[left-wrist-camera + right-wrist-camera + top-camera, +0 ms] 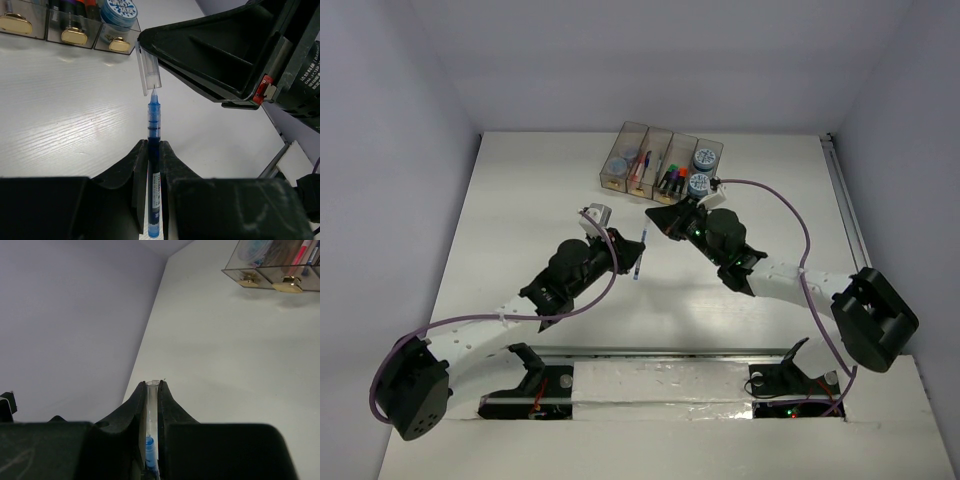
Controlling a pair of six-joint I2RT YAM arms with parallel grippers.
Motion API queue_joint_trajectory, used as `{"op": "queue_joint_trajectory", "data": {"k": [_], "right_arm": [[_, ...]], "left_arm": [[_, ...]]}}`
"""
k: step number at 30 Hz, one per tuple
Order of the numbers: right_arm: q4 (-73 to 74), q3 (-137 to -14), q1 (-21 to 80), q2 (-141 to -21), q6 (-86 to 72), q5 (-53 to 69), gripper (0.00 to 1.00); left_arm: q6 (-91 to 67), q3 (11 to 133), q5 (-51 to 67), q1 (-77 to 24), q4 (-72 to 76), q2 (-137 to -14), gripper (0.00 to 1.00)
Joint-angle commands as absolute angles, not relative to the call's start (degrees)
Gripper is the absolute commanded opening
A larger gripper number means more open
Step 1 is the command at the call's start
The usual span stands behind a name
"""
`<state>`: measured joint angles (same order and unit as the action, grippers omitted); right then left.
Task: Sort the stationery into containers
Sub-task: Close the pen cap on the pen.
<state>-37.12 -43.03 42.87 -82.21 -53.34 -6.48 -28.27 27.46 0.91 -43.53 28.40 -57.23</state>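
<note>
My left gripper is shut on a thin blue pen whose tip points away from me. My right gripper is shut on the pen's clear cap, and the blue tip sits in the cap's mouth. In the left wrist view the clear cap sticks out of the right gripper's black fingers and meets the pen tip. From above, the left gripper and the right gripper meet at the blue pen, just in front of the containers.
The four smoky bins hold tape rolls, pens and highlighters. Their tan end pieces face the arms. The bins show at the top right of the right wrist view. Grey walls surround the white table.
</note>
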Motion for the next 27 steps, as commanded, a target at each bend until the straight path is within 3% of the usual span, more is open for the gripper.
{"op": "queue_joint_trajectory", "data": {"k": [1, 27], "right_arm": [[-41.2, -42.6, 43.4, -80.1, -52.5, -8.0, 0.0], [-41.2, -43.2, 43.4, -81.2, -52.3, -8.3, 0.0]], "left_arm": [[-27.4, 30.1, 1.1, -43.7, 29.9, -57.3, 0.0], [-27.0, 30.3, 1.5, -43.7, 29.9, -57.1, 0.0]]}}
